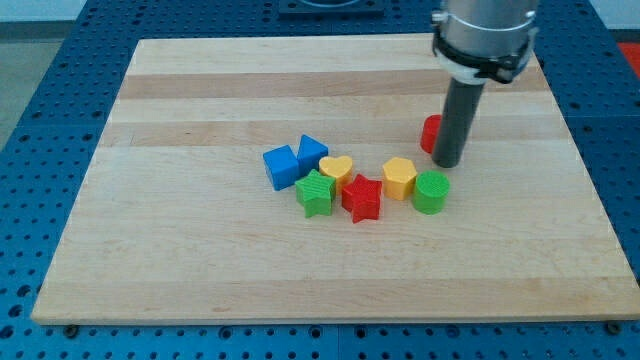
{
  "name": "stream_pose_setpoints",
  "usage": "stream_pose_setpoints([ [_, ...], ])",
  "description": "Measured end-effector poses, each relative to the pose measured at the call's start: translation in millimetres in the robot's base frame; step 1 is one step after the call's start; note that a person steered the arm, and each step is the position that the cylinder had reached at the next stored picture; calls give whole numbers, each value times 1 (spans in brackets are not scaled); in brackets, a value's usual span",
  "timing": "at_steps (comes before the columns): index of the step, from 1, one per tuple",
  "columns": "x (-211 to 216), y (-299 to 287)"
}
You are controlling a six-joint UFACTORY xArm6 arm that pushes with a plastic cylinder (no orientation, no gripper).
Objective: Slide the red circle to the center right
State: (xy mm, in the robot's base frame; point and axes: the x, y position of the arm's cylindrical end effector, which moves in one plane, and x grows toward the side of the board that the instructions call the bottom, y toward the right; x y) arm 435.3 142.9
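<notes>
In the single camera view we see our tip (447,164) planted on the tabletop (200,260) at the view's right of centre, and the red circle (429,133) sits just beside it, on the rod's left and slightly toward the view's top, partly hidden behind the rod so we cannot tell whether the two are touching. We carry no fingers at all, only the straight dark rod, so there is nothing to open or close and nothing held. The relation that matters is this: the circle lies on the view's left of our tip, while its goal, the centre right of the board, lies on the view's right, so as we stand we are on the wrong side of it, between the circle and where it should go. In our judgement we would need to come round to the circle's left face before pushing rightward; being round, it may slip off the tip if struck off-centre. Below and to the left, clear of that path, is the cluster: green circle (432,192), yellow block (399,178), red star (361,198), yellow heart (336,169), green star (316,193) and two blue blocks (281,166) (311,152)
</notes>
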Motion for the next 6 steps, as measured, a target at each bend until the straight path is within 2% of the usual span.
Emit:
stream_pose_setpoints([
  [1, -2, 4],
  [3, 13, -61],
  [4, 5, -71],
  [5, -40, -71],
  [6, -31, -49],
])
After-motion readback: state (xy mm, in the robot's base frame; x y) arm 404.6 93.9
